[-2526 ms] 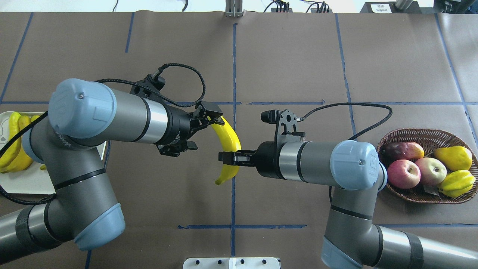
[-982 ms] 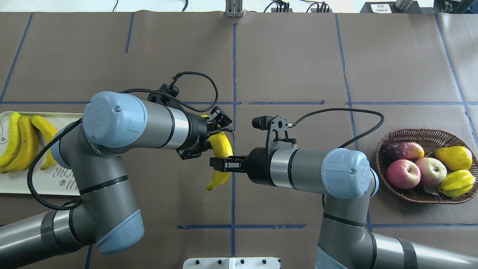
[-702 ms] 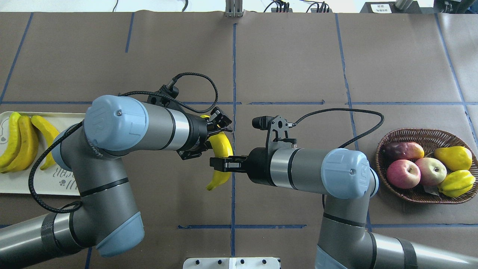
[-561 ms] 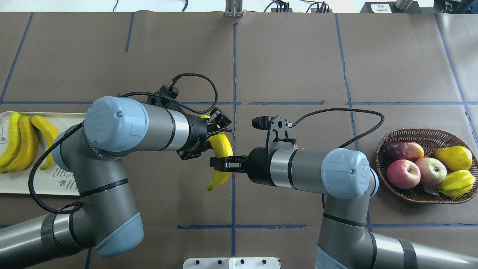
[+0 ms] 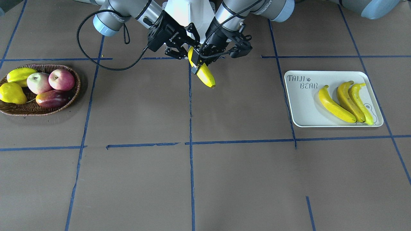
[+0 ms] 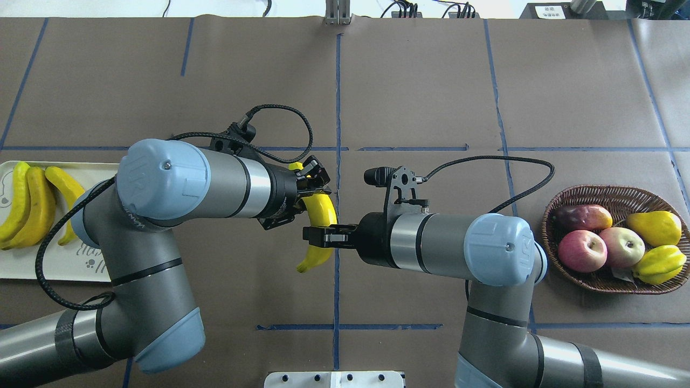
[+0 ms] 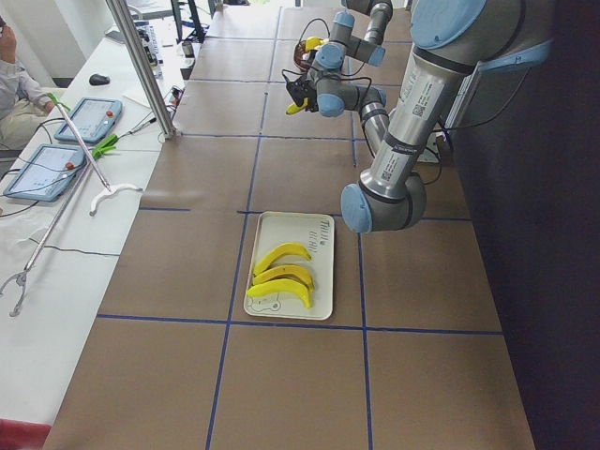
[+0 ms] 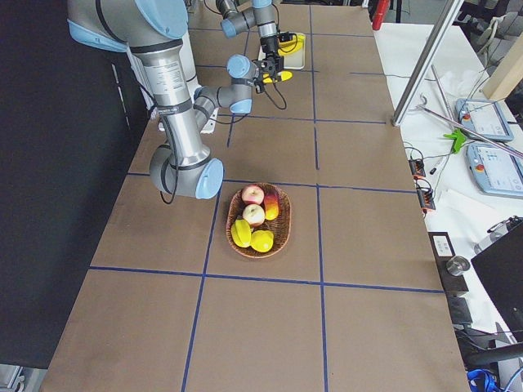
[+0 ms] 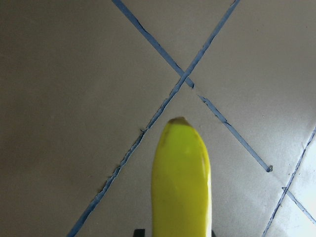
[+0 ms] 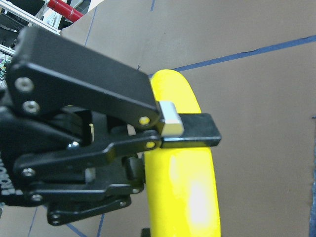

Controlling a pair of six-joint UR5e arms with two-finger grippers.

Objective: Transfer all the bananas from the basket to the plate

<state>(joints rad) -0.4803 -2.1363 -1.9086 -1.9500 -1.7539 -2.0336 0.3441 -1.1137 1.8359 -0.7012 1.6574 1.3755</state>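
Note:
One banana (image 6: 319, 213) hangs in mid-air over the table's centre, held by both grippers. My right gripper (image 6: 322, 237) is shut on its lower middle. My left gripper (image 6: 312, 180) is shut on its upper part, near the stem end. In the front view the left gripper (image 5: 198, 64) and right gripper (image 5: 190, 53) meet on that banana (image 5: 205, 75). The left wrist view shows the banana's tip (image 9: 180, 182) over the table. Three bananas (image 6: 32, 207) lie on the white plate (image 6: 54, 258) at the far left. The wicker basket (image 6: 609, 283) at the right holds no banana.
The basket holds two apples (image 6: 582, 250), a dark mango (image 6: 585, 216), a yellow pear (image 6: 655, 227) and a yellow-green fruit (image 6: 660, 264). Blue tape lines cross the brown table cover. A white mount (image 6: 334, 380) sits at the near edge.
My left arm has swung right from the plate side and its gripper has shut on the banana's upper part. My right gripper shifted a little left and still holds the banana.

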